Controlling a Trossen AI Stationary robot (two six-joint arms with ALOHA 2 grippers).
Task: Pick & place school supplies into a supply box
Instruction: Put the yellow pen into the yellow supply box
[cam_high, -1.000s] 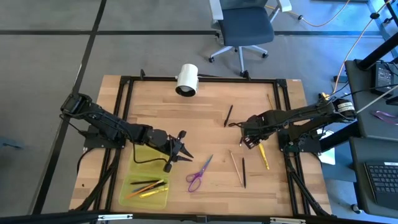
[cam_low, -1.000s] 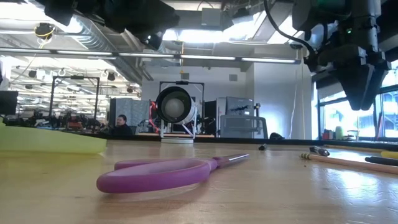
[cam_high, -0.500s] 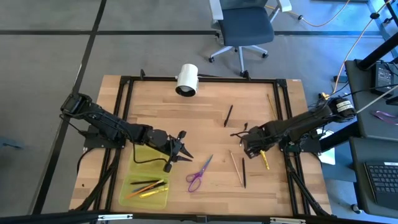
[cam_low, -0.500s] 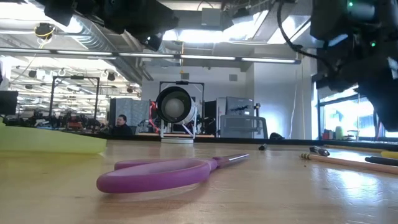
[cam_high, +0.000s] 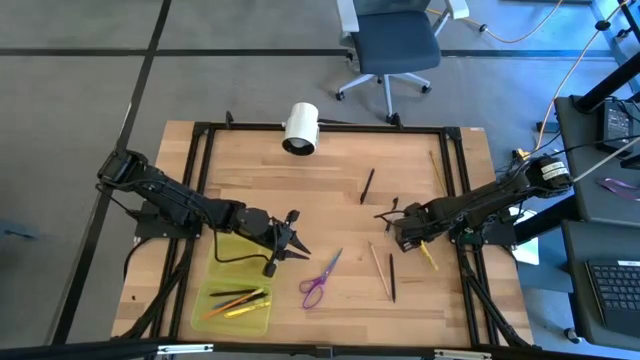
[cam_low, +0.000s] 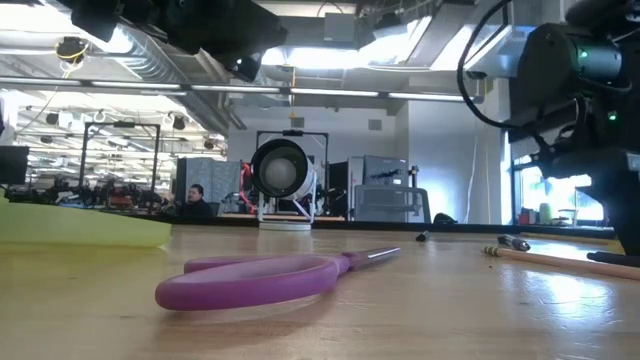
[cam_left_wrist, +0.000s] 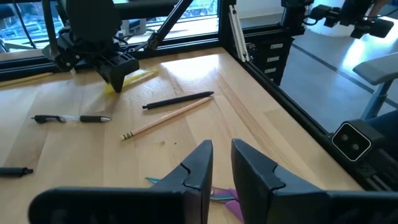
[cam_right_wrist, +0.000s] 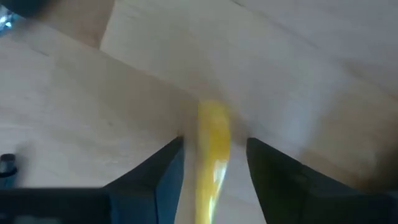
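Right claw (cam_high: 408, 238) is seen from above lowered to the desk (cam_high: 330, 200), set over one end of the yellow pen (cam_high: 427, 256), whose remaining length trails out from under it toward the desk's front edge. A black pen (cam_high: 391, 277) and a tan pencil (cam_high: 380, 269) lie just beside this claw, on the side toward the purple scissors (cam_high: 319, 280); another black pen (cam_high: 367, 185) lies farther off. The left claw (cam_high: 290, 247) waits above the desk, with the supply box (cam_high: 236, 297) just beside it, pens already lying inside, and the scissors near its tip.

From desk level, the scissors (cam_low: 255, 278) lie in the foreground and the right arm is seen down at the far right.

In the left wrist view, the left claw (cam_left_wrist: 221, 158) is shown with fingers nearly closed, holding nothing.

In the right wrist view, the right claw (cam_right_wrist: 214, 158) is shown partly open, the yellow pen (cam_right_wrist: 213, 152) lying between its two fingers without visible contact.
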